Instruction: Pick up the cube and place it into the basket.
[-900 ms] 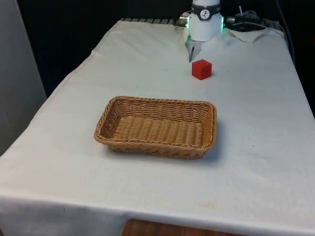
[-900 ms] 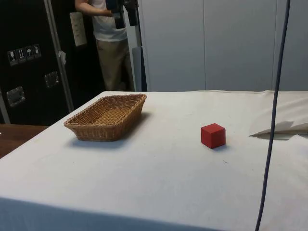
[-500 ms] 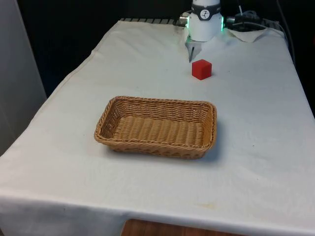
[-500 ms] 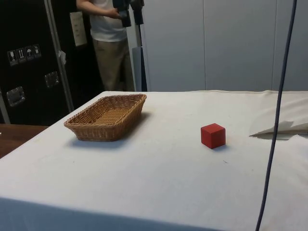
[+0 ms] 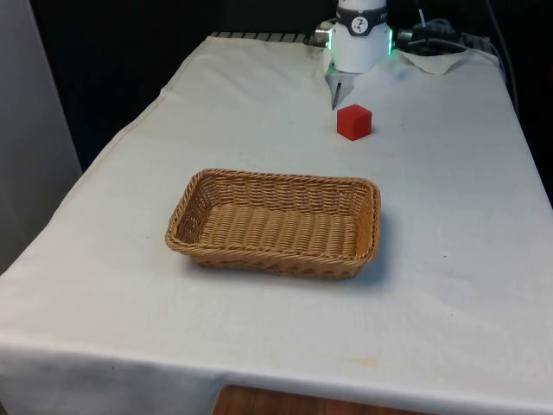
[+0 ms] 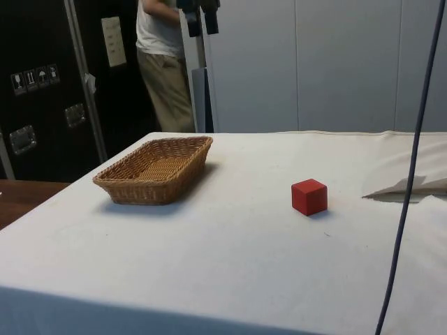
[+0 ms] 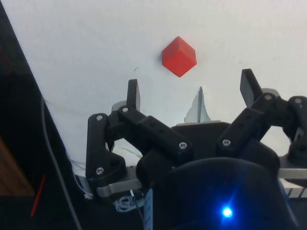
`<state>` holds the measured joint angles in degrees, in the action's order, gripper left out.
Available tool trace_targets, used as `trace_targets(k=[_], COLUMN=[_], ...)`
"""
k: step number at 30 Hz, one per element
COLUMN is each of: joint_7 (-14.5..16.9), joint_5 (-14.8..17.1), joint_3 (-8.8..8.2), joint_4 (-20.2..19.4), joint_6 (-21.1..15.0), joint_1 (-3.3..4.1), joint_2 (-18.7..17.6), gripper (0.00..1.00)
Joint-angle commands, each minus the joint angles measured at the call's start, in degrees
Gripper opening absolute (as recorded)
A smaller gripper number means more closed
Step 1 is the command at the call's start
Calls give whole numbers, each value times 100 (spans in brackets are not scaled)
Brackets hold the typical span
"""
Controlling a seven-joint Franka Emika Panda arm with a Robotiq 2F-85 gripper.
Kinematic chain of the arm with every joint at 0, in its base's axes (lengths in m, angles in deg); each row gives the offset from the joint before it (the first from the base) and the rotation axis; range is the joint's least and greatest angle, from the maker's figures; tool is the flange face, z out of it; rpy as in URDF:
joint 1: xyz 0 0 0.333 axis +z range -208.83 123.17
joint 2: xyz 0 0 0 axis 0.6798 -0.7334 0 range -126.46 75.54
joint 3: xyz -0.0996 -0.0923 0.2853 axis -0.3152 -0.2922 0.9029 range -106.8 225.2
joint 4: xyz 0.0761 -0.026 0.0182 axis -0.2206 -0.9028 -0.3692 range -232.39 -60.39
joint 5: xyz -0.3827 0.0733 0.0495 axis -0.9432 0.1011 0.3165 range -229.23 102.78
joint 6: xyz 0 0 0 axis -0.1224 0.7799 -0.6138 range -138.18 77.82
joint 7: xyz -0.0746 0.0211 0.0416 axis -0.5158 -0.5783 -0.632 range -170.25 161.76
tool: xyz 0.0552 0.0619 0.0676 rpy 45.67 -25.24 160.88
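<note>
The red cube (image 5: 354, 122) is sitting on the white table (image 5: 449, 285) towards its far end, well apart from the wicker basket (image 5: 275, 224), which is lying nearer the middle. The pincer (image 7: 189, 91) is hanging high over the cloth with its two fingers (image 7: 133, 92) spread wide and holding nothing, the cube lying beyond their tips. A person (image 6: 164, 63) is standing behind the table near the dark cabinets.

cube (image 5: 354, 122) on cloth | basket (image 5: 275, 223) nearer camera, well apart
</note>
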<state>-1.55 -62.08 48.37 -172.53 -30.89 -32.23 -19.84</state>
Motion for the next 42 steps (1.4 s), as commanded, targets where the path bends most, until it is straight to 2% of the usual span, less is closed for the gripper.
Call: trace_targets(k=[1, 2, 6, 10, 11, 12, 19, 20, 27, 29, 30, 39, 40, 42], joint_7=[-23, 0, -23, -23, 0, -23, -23, 0, -6, 11, 6, 80, 92, 97], joint_5=[-34, 0, -46, -52, -17, -52, -52, -17, -52, -23, -52, -57, -23, -57], joint_3=[11, 0, 17, 29, 17, 29, 46, 34, 52, 40, 52, 52, 40, 52], joint_4=[-86, 0, -264, -401, -332, -430, -693, -630, -940, -917, -991, -1243, -1163, -1346], joint_6=[-86, 0, -143, -189, -109, -206, -275, -195, -350, -275, -355, -355, -275, -367], joint_1=[0, 0, 0, 0, 0, 0, 0, 0, 0, 0, 0, -6, 0, -6], joint_2=[74, 0, 241, 361, 298, 395, 642, 579, 877, 859, 922, 1186, 1100, 1295], gripper=[100, 100, 100, 100, 100, 100, 100, 100, 100, 100, 100, 100, 100, 100])
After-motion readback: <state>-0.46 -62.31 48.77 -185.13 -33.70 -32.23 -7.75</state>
